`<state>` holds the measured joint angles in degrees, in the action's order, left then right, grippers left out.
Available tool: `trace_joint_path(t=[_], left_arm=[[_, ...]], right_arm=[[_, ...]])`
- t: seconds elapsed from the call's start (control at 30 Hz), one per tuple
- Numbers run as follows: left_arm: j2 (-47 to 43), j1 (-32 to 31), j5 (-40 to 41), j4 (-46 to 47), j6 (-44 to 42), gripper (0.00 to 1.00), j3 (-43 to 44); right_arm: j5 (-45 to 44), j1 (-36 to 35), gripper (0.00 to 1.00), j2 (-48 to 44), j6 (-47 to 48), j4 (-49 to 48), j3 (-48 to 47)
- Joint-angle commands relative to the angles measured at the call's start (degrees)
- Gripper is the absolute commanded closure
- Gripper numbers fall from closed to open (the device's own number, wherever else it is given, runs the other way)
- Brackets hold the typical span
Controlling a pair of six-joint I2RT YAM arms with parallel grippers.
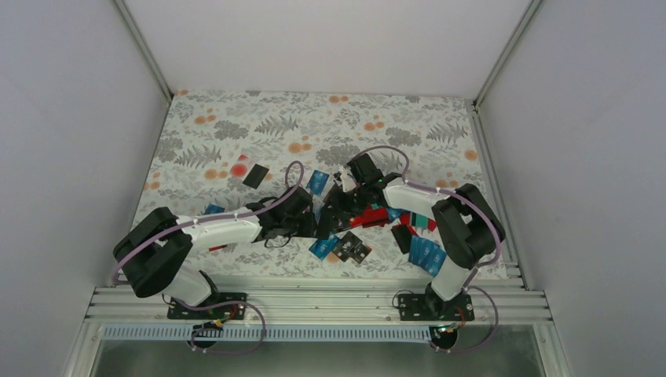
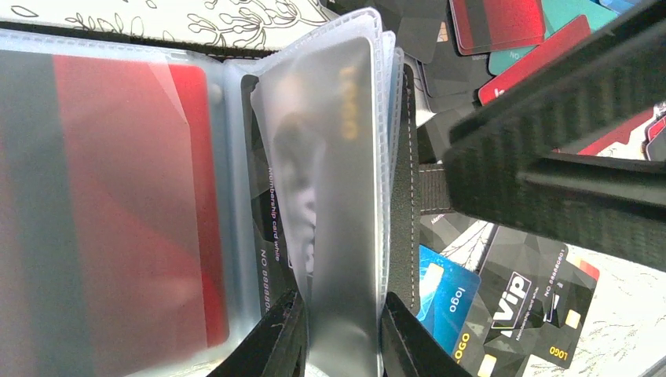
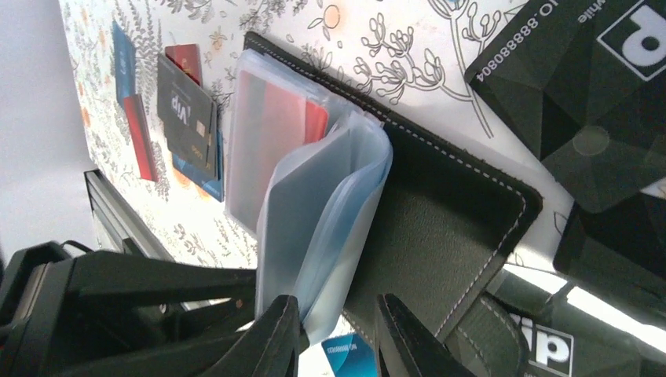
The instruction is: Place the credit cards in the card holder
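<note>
1. The card holder (image 3: 440, 220) lay open mid-table (image 1: 236, 126), a red card (image 2: 133, 196) in one sleeve.
2. The left gripper (image 2: 343, 353) pinched a clear pocket (image 2: 338, 196). The right gripper (image 3: 330, 345) sat part open around the pockets, with a gap on one side.
3. Next job, I think: grab a loose card (image 2: 510, 306) and slide it in straight.
4. From above, the arms hid the holder.

Card holder (image 3: 440, 212) amid credit cards (image 2: 518, 306); 2 inside
</note>
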<state>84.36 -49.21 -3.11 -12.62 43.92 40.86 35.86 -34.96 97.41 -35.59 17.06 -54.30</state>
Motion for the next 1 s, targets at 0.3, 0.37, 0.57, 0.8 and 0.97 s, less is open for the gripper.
trace_joint_path(t=[0.3,0.37,0.57,0.8,0.97], left_arm=[[-1.0,1.0,-0.8,1.1,-1.4,0.79,-1.8],[-0.9,1.0,-0.9,1.1,-1.4,0.79,-1.8],[-0.8,1.0,-1.0,1.3,-1.6,0.79,-1.9],[-1.5,1.2,-0.9,0.9,-1.4,0.79,-1.9],[-3.6,2.9,-0.5,-1.5,-1.1,0.79,-2.0]], right_arm=[[-0.1,-1.7,0.76,6.6,-1.1,-1.6,-3.9],[0.0,-1.7,0.76,7.0,-1.0,-1.8,-4.1],[-0.4,-2.0,0.75,8.2,-0.9,-1.0,-5.4],[-4.9,-2.4,0.85,10.8,-0.1,2.6,-6.0],[-6.6,-2.5,0.95,11.5,0.2,3.2,-5.2]])
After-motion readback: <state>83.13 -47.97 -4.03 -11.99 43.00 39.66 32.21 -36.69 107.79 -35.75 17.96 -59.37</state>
